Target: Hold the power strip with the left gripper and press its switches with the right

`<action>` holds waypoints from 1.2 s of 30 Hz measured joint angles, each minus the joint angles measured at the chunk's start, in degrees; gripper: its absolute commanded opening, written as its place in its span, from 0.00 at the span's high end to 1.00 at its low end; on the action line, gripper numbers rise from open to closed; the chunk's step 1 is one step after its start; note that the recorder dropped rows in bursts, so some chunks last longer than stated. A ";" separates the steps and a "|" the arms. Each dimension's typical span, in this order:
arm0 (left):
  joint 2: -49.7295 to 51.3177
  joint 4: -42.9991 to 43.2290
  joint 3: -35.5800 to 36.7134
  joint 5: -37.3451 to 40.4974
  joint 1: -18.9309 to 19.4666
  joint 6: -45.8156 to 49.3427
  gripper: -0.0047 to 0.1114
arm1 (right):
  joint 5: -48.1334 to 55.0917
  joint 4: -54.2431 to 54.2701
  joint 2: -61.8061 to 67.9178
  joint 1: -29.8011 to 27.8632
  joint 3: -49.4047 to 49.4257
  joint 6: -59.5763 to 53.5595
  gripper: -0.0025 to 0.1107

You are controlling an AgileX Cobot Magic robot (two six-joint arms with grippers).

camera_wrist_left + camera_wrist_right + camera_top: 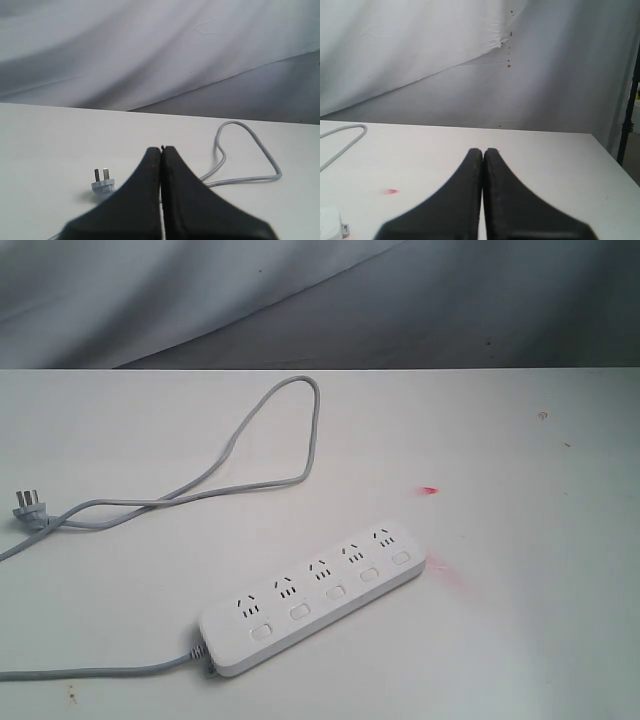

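Note:
The white power strip (312,595) lies slantwise on the white table near the front, its five switches (331,592) in a row below the outlets. Its grey cable (270,445) loops toward the back and ends in a plug (28,508) at the left. Neither arm shows in the exterior view. In the left wrist view my left gripper (162,148) is shut on nothing, above the table with the plug (102,184) and the cable loop (250,155) beyond it. My right gripper (483,150) is shut and empty; a corner of the strip (331,225) shows at that view's edge.
Two small red marks (429,490) lie on the table (520,640) beside the strip's far end, one of them seen as a red mark (391,191) in the right wrist view. A grey-white cloth backdrop (300,290) hangs behind the table's back edge.

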 measured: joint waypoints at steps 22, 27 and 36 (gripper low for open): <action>0.00 0.00 0.00 0.00 0.00 0.00 0.96 | -0.08 0.00 0.00 -1.40 0.00 0.15 0.98; 0.00 0.00 0.00 0.00 0.00 0.00 0.96 | -0.08 0.00 0.00 -1.40 0.00 0.15 0.98; 0.00 0.00 0.00 0.00 0.00 0.00 0.96 | -0.08 0.00 0.00 -1.40 0.00 0.38 0.98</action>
